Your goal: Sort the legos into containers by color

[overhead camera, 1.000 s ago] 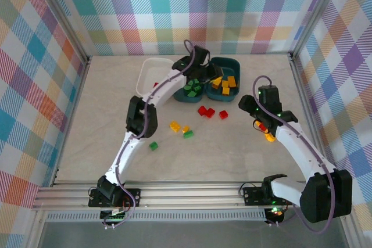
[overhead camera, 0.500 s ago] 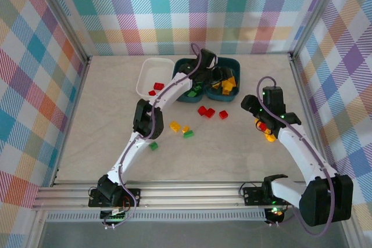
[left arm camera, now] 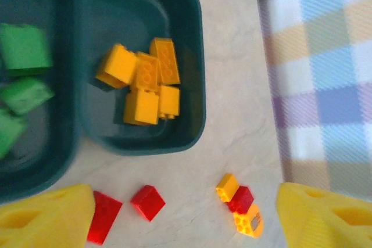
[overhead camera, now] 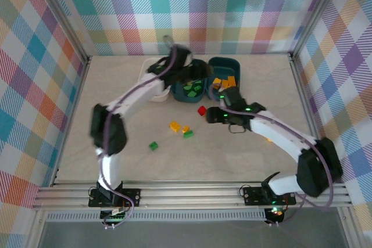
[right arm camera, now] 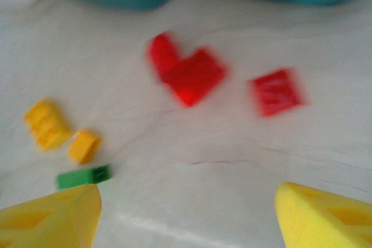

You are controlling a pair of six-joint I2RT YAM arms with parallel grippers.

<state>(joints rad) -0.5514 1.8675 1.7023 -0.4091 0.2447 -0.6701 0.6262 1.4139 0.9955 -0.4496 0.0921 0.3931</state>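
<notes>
Robot lab test cell, not a home; pale marbled table [overhead camera: 232, 155] boxed in by aluminium frame posts [overhead camera: 64, 24] and pastel plaid cloth walls [overhead camera: 232, 10] on three sides; two white arms [overhead camera: 279, 135] bolted to a metal rail [overhead camera: 192, 193] at the near edge; staged props: toy bricks [overhead camera: 174, 126] left of the right end effector [overhead camera: 211, 114], plastic tubs [overhead camera: 232, 60] beyond it.

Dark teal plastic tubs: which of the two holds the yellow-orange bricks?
The dark teal tub on the right in the left wrist view. It holds yellow-orange toy bricks, while its teal neighbour holds green bricks.
</notes>
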